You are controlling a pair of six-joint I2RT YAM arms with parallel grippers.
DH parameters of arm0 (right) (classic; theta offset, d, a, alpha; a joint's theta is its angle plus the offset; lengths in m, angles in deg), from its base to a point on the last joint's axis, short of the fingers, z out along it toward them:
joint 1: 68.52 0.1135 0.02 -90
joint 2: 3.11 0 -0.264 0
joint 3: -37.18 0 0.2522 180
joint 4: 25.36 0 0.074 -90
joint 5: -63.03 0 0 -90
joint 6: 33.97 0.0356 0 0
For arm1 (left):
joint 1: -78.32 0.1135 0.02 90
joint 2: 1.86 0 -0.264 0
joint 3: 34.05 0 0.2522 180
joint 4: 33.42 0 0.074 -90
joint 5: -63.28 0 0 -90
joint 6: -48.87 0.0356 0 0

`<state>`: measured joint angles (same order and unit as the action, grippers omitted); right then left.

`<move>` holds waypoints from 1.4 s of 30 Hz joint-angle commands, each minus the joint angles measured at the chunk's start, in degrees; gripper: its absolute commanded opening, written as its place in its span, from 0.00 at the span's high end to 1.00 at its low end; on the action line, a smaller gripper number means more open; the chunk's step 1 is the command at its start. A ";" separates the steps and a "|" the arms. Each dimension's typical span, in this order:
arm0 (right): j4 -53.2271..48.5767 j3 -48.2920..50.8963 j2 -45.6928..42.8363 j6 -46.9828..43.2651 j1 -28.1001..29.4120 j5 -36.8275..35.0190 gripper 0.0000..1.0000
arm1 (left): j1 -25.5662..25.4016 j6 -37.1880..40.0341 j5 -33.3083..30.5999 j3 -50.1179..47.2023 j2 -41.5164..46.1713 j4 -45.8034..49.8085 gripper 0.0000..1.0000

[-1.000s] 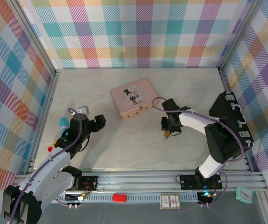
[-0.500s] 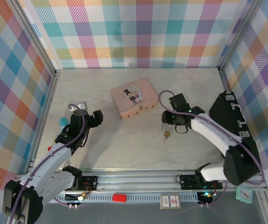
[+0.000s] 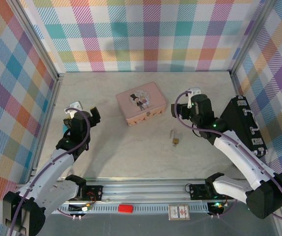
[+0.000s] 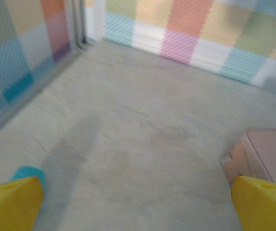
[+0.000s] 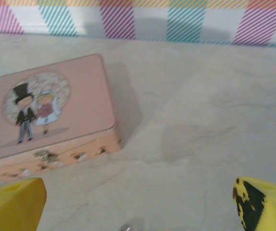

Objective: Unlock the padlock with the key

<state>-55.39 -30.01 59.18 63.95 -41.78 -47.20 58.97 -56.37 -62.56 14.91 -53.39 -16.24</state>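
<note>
The padlock [image 3: 176, 142] lies loose on the table [image 3: 131, 147], near and right of the pink tin [image 3: 140, 102], its open shackle at its far end; left gripper [image 3: 82, 114] and right gripper [image 3: 179, 114] gape empty, probably standing clear of it

tin [image 3: 141, 103] mid-table [image 3: 131, 147]; padlock [image 3: 175, 142] before it, slightly right, near, apart.

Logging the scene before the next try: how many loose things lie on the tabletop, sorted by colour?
Pink: 1, the tin
Gold: 1, the padlock
Teal: 1, a small object too blurred to name
Total: 3
</note>
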 commanded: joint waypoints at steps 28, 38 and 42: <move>59.67 30.63 19.12 -9.96 -21.21 11.31 0.01 | 11.84 18.63 23.16 -13.96 -38.72 -57.13 0.00; 63.53 29.71 25.75 -7.71 -25.56 19.74 0.01 | 14.51 16.44 26.14 -11.73 -38.97 -52.97 0.00; 63.70 29.94 25.52 -7.49 -25.89 19.80 0.01 | 14.52 16.40 26.05 -11.71 -39.00 -52.99 0.00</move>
<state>5.64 0.52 84.99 55.40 -67.09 -29.65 73.17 -39.17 -37.64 2.93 -92.80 -69.16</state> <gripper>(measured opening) 0.987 0.997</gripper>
